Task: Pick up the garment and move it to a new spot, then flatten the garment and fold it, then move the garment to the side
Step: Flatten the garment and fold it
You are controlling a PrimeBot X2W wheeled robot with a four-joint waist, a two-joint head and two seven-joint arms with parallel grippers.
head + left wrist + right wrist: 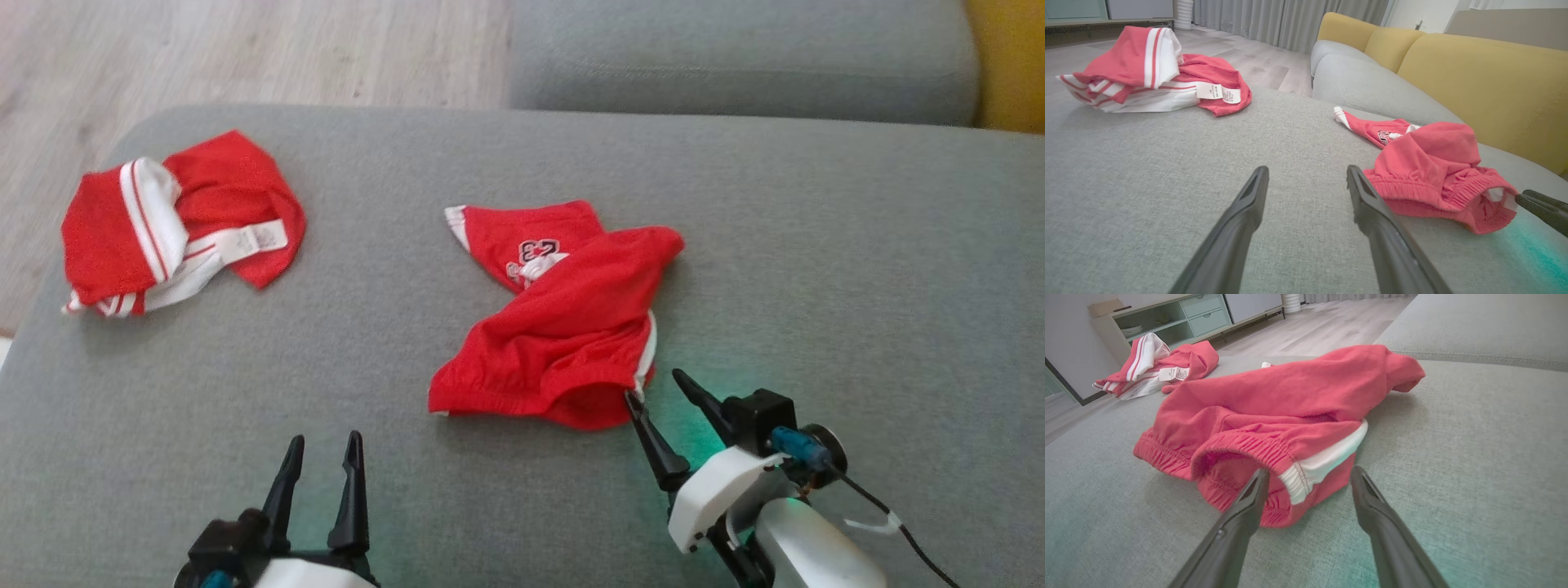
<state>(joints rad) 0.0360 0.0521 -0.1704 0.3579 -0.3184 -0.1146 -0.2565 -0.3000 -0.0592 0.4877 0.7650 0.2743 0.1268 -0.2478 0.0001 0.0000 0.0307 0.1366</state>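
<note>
Right claw (653,385) spread wide, empty, tips at the gathered elastic waistband (1249,449) of crumpled red shorts (563,327) mid grey woven sofa seat (816,245), their length running diagonally toward the far edge; left claw (326,438) also wide, empty.

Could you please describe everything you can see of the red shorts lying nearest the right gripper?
The red shorts look like soft knit fabric, with a gathered elastic waistband, white side trim and a black-and-white printed number. They lie crumpled, partly folded over themselves, on the grey sofa cushion. The open right gripper has its fingers either side of the near white-striped corner; contact is unclear.
</note>
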